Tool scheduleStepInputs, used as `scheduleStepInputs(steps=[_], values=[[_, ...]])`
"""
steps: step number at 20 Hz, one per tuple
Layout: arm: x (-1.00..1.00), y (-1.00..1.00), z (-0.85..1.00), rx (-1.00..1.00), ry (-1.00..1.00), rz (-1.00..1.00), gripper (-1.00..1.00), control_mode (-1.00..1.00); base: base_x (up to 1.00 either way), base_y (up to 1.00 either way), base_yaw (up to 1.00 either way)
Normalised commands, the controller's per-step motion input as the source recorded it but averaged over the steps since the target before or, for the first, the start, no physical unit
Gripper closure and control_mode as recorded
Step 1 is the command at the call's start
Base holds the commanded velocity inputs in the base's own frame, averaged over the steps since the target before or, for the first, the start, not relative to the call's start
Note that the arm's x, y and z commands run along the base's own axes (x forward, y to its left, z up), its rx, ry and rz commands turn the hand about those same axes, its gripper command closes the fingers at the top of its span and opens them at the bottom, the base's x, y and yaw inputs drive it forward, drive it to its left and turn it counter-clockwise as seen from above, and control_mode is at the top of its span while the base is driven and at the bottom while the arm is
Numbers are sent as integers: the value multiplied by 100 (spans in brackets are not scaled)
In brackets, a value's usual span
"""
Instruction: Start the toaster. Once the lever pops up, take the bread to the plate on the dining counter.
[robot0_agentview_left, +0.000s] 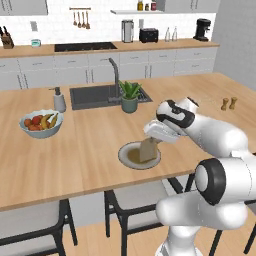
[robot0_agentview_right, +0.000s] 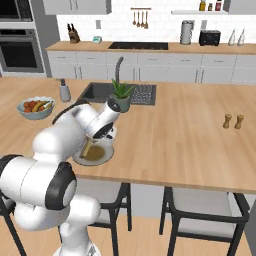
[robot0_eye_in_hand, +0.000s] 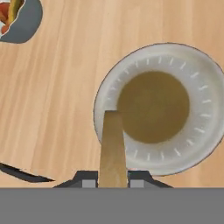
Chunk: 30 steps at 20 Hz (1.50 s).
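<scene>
The bread (robot0_agentview_left: 147, 149) is a tan slice held upright, edge-on in the hand view as bread (robot0_eye_in_hand: 112, 148), just above the plate (robot0_agentview_left: 130, 149). My gripper (robot0_agentview_left: 152, 139) is shut on the bread's top, right over the plate's near-left rim (robot0_eye_in_hand: 201, 87). The plate (robot0_agentview_right: 102, 159) is grey with a brownish centre and lies on the dining counter (robot0_agentview_left: 90, 145), near its front edge. The black toaster (robot0_agentview_left: 148, 35) stands far off on the wall-side counter, also seen as toaster (robot0_agentview_right: 209, 37).
A fruit bowl (robot0_agentview_left: 41, 122) stands left of the plate. Behind it are a potted plant (robot0_agentview_left: 130, 95), the dark sink (robot0_agentview_left: 95, 95) with faucet, and a soap dispenser (robot0_agentview_left: 59, 100). Two small shakers (robot0_agentview_left: 229, 103) sit at the right. Stools (robot0_agentview_left: 130, 200) stand below the counter edge.
</scene>
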Motion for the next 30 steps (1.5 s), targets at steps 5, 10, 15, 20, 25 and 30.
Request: scheduleStepInputs(steps=[5, 10, 15, 20, 25, 30], values=[[82, 9, -40, 0, -3, 30, 100, -100, 0, 0, 0], [43, 28, -21, 1, -12, 14, 100, -100, 0, 0, 0], [5, 38, -25, 5, -11, 1, 100, -100, 0, 0, 0], [0, 28, -38, 5, -4, 0, -100, -100, 0, 0, 0], [1, -3, -27, 0, 0, -9, -100, -100, 0, 0, 0], [0, -45, -5, -2, 0, -15, -100, -100, 0, 0, 0]])
